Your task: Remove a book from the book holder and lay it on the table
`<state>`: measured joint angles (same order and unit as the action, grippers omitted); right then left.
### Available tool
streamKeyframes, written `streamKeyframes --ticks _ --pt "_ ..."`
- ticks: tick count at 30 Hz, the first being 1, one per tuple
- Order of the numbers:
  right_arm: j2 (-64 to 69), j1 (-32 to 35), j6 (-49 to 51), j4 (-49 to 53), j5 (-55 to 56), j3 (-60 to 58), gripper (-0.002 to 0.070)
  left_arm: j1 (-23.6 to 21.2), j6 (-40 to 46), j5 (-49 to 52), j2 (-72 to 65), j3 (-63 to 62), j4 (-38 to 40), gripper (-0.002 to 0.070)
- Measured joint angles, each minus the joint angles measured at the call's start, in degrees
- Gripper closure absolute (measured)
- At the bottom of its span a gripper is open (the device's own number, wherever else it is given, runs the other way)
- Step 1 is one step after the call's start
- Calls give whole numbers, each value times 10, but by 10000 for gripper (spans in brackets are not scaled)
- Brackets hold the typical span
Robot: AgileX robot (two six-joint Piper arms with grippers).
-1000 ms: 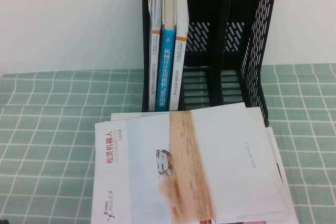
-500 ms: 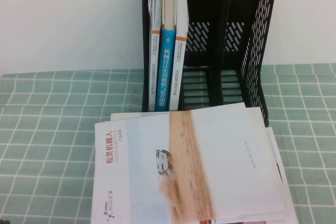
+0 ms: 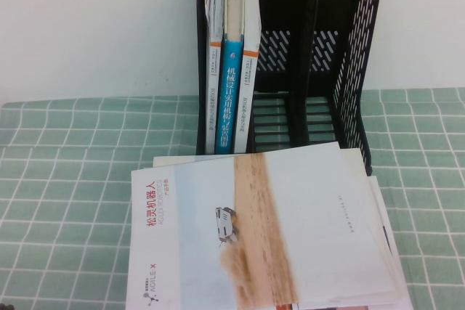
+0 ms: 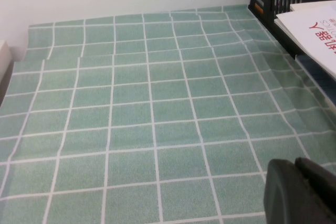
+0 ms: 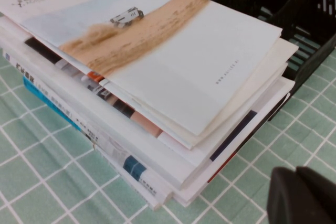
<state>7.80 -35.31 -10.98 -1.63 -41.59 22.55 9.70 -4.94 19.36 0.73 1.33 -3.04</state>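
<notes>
The book [image 3: 269, 230], pale blue-white with a tan sandy stripe and a small white vehicle, lies flat on top of a stack of books in front of the black book holder [image 3: 349, 49]. The right wrist view shows the same book [image 5: 157, 40] on the stack. My right gripper [image 5: 295, 174] hovers over the table [image 3: 73, 179] beside the stack, shut and empty. My left gripper [image 4: 296, 163] is low over bare cloth to the left of the stack, also shut and empty. Neither gripper appears in the high view.
A thick blue-spined book [image 3: 231, 92] stands between two white books with orange bands [image 3: 251, 85] in the holder's left compartment. The other two compartments hold nothing. The stack [image 5: 131, 145] under the book holds several volumes. A white wall runs behind the table.
</notes>
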Motion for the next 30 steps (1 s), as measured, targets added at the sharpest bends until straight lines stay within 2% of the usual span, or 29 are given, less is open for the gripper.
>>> streamKeyframes --ticks 7,11,18,24,30 --pt "-1 8 51 68 28 -4 678 0 0 0 0 0 0 677" --pt "-21 78 89 119 75 -30 678 0 0 0 0 0 0 678" --pt "-83 240 119 135 174 -137 678 0 0 1 0 0 0 677" --pt "-85 299 139 141 201 -235 678 0 0 3 0 0 0 678" --pt "-85 329 158 165 192 -239 678 0 0 3 0 0 0 678"
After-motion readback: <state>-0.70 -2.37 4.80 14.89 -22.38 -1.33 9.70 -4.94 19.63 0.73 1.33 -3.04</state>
